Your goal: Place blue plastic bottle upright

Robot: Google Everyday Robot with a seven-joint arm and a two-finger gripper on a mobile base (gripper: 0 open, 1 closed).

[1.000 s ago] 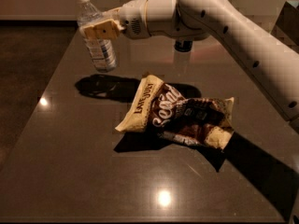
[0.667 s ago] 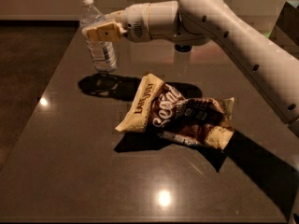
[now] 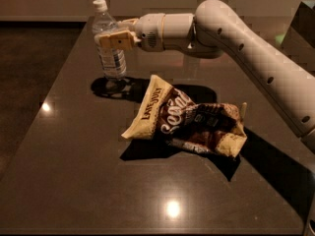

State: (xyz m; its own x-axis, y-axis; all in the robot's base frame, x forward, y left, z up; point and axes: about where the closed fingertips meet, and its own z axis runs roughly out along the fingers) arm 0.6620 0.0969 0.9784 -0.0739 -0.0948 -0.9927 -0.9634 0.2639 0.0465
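Note:
The blue plastic bottle (image 3: 112, 62) is clear with a white cap and a pale label. It stands upright at the far left of the dark table (image 3: 74, 171). My gripper (image 3: 112, 39) reaches in from the right and is shut around the bottle's upper body, with tan fingers (image 3: 118, 40) across it. The bottle's base is at or just above the tabletop, over its shadow; I cannot tell whether it touches.
A crumpled brown and cream snack bag (image 3: 189, 119) lies in the middle of the table, just right of and nearer than the bottle. My white arm (image 3: 246, 43) spans the far right side. The table's left edge runs close to the bottle.
The gripper and the bottle have shifted slightly right and down, toward the tabletop. The bottle stays upright in the grip. The snack bag has not moved.

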